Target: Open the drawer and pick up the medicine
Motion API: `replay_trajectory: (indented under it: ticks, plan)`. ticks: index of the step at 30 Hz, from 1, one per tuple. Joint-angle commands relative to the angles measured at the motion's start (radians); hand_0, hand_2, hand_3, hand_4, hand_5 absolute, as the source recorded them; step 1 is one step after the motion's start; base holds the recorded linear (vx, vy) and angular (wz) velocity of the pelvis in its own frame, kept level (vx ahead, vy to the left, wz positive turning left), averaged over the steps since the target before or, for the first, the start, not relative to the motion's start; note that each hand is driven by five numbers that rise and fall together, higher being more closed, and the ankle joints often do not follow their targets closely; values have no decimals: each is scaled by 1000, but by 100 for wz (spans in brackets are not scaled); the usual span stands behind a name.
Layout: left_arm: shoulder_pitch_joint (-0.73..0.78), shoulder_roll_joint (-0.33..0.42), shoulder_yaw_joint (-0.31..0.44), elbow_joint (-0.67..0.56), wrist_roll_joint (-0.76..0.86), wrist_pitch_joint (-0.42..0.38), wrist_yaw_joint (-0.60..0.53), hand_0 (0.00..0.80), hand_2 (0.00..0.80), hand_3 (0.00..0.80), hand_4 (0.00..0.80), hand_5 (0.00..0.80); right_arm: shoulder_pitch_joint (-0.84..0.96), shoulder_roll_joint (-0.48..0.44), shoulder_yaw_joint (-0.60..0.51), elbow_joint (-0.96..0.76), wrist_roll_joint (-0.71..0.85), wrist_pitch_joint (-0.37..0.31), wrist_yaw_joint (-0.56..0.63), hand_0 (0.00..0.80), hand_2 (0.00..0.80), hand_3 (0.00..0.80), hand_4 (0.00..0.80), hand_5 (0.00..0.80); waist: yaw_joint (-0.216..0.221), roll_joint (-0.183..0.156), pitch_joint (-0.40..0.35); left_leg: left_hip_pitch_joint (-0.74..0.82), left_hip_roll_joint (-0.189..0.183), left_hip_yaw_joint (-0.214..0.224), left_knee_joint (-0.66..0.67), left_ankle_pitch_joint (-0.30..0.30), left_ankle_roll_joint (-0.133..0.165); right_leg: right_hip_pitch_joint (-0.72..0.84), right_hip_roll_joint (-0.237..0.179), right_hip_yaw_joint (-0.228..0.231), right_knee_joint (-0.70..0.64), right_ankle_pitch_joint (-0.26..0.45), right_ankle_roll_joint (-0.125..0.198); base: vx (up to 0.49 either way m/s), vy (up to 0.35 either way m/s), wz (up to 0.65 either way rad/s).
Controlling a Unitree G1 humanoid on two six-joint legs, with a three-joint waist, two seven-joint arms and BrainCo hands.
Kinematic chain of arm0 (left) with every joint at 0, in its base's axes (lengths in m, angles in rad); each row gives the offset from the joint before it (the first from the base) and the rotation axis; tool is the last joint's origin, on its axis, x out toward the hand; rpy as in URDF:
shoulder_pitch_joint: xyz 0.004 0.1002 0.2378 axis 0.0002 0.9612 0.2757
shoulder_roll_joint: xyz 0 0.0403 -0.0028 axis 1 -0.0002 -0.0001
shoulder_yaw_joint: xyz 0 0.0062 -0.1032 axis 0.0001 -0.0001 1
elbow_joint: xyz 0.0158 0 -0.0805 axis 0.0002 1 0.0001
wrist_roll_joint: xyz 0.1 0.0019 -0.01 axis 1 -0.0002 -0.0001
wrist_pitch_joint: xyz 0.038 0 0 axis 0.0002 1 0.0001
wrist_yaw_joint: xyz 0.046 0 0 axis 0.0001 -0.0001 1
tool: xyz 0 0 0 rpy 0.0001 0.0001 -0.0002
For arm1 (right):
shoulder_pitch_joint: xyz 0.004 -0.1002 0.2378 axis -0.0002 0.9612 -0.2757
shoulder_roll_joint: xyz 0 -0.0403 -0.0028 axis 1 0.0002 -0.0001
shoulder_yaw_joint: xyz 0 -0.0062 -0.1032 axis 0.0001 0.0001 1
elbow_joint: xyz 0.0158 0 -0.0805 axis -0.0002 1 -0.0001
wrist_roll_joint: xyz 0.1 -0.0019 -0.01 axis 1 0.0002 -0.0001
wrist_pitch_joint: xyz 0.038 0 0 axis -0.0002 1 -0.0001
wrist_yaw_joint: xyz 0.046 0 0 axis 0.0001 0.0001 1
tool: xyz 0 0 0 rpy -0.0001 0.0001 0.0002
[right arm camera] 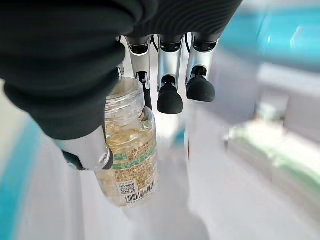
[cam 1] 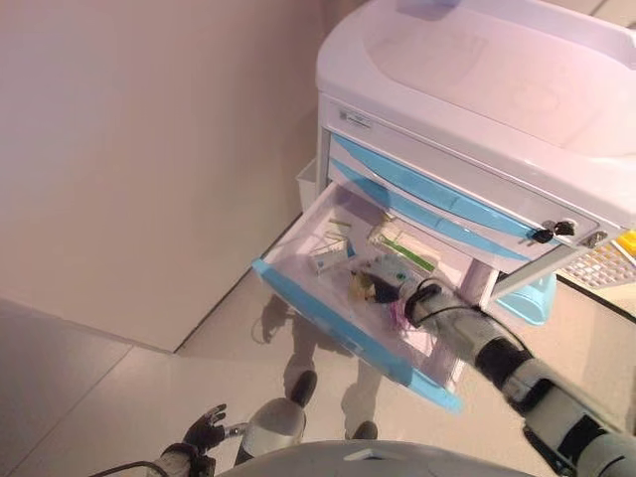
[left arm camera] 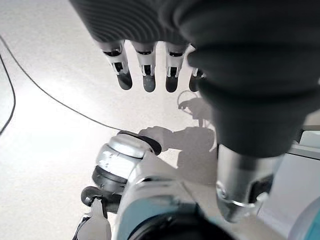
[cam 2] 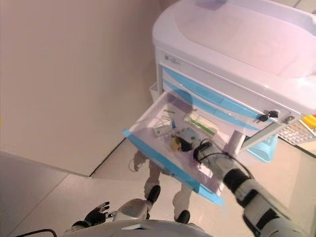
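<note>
White cart [cam 1: 477, 70] with blue-fronted drawers stands at the far right, close to a beige wall [cam 1: 149, 149]. One drawer [cam 1: 328, 308] is pulled well out toward the near left, its blue front edge leading.

Right hand [cam 1: 402, 296] is reached into the open drawer from the near right. In the right wrist view the thumb and fingers [right arm camera: 170, 97] are curled round a clear medicine bottle [right arm camera: 127, 150] filled with yellow capsules, with a label and barcode near its base. The bottle is pinched between the thumb and the fingers and lies inside the drawer's outline; whether it touches the drawer floor cannot be told.

Other drawer contents: a white-and-green box [cam 1: 402, 246] toward the far side, a small pale packet [cam 1: 326, 260] toward the left, both apart from the hand.

Left hand [cam 1: 204, 432] hangs low at the near left above the floor [cam 1: 89, 397], fingers straight and relaxed, holding nothing. A yellow-and-white basket [cam 1: 606, 260] sits at the cart's right.
</note>
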Motion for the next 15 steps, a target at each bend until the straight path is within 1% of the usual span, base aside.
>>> replay_trajectory:
  ticks: [1,3,4,5,7,8,9,10,11,12,14,15]
  plan:
    - [-31,15,22,46,-10,0,-15,0,0,0,0,0,-80,-162,-102,-228,296,9,165,800,800,800,800,800,-51,-26,-31,46,-12,38,1,-112,19,-37,-35,66,60,40,58,-8,25,-21]
    - [-30,16,39,53,-4,-2,-19,0,0,0,0,0,-92,-227,-201,-303,499,20,206,800,800,800,800,800,-71,-33,-37,53,-8,57,1,-119,19,-40,-34,84,62,41,59,0,25,-27]
    - [-29,15,42,57,-3,-5,-18,0,0,0,0,0,-107,-246,-254,-317,587,17,203,800,800,800,800,800,-81,-37,-39,58,-6,68,1,-121,19,-40,-34,92,64,42,59,17,27,-29]
    - [-30,13,42,59,-2,-4,-14,0,0,0,0,0,-134,-260,-298,-305,661,-8,186,800,800,800,800,800,-87,-40,-44,63,-4,74,1,-125,18,-39,-33,98,64,42,59,27,29,-26]
    - [-30,7,37,59,1,-4,-6,0,0,0,0,0,-196,-274,-366,-262,755,-41,156,800,800,800,800,800,-92,-44,-50,72,-3,84,1,-130,17,-35,-33,105,65,40,59,53,30,-22]
    - [-29,5,31,60,2,-6,1,0,0,0,0,0,-247,-283,-400,-222,803,-57,107,800,800,800,800,800,-93,-46,-56,77,-2,89,1,-134,17,-32,-33,109,66,39,59,63,26,-22]
    - [-29,4,29,59,4,-6,3,0,0,0,0,0,-270,-288,-410,-204,819,-55,86,800,800,800,800,800,-93,-47,-57,80,-2,91,1,-136,16,-31,-33,110,67,38,59,72,22,-25]
    - [-32,6,21,58,6,-3,6,0,0,0,0,0,-335,-309,-428,-149,860,-55,42,800,800,800,800,800,-90,-50,-63,85,-1,93,1,-140,15,-27,-34,109,68,37,60,80,16,-18]
    - [-38,17,5,59,0,2,5,0,0,0,0,0,-417,-338,-424,-71,898,-48,-26,800,800,800,800,800,-82,-53,-69,89,-2,93,1,-143,13,-23,-35,107,68,36,60,96,15,-8]
    - [-44,25,-6,63,-3,4,3,0,0,0,0,0,-477,-364,-418,-2,902,-46,-68,800,800,800,800,800,-77,-55,-73,93,-2,94,1,-145,11,-19,-35,104,69,34,61,88,12,0]
    - [-53,37,-26,72,-8,3,-2,0,0,0,0,0,-595,-424,-358,128,853,-60,-144,800,800,800,800,800,-65,-59,-78,95,-5,89,1,-146,10,-15,-35,101,66,34,60,66,6,4]
    - [-56,43,-36,71,-13,6,-2,0,0,0,0,0,-645,-449,-322,182,851,-56,-170,800,800,800,800,800,-60,-60,-81,96,-6,86,1,-146,10,-13,-35,99,65,34,60,68,6,5]
